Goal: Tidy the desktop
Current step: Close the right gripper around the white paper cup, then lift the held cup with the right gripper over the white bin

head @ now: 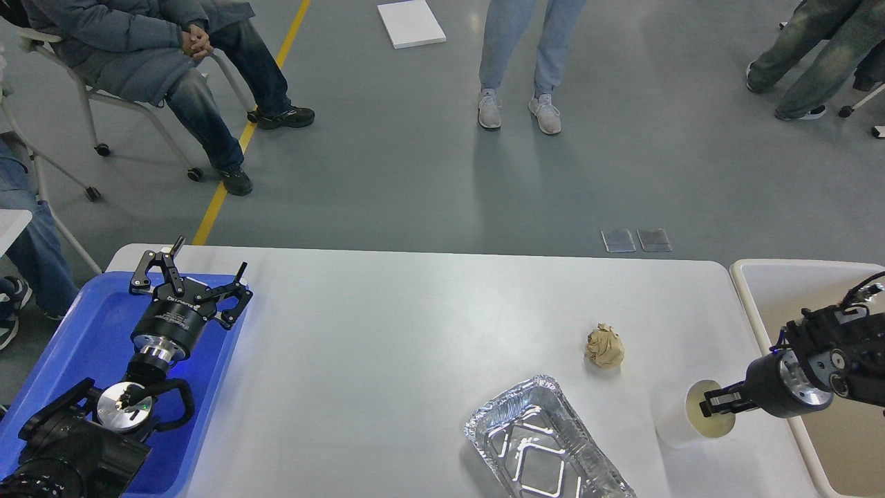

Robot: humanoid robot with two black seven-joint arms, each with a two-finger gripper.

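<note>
The white desktop [415, 332] carries a crumpled brown paper ball [605, 346], an empty foil tray [543, 443] at the front edge, and a white paper cup [691, 418] with a yellowish inside at the front right. My right gripper [715, 403] reaches in from the right. Its fingers are closed on the cup's near rim, and the cup leans slightly. My left gripper [207, 257] is open and empty above the far end of the blue tray [76, 346].
A beige bin [774, 290] stands against the desktop's right edge, under my right arm. Several people sit or stand on the grey floor beyond the table. A white board [411, 23] lies on the floor.
</note>
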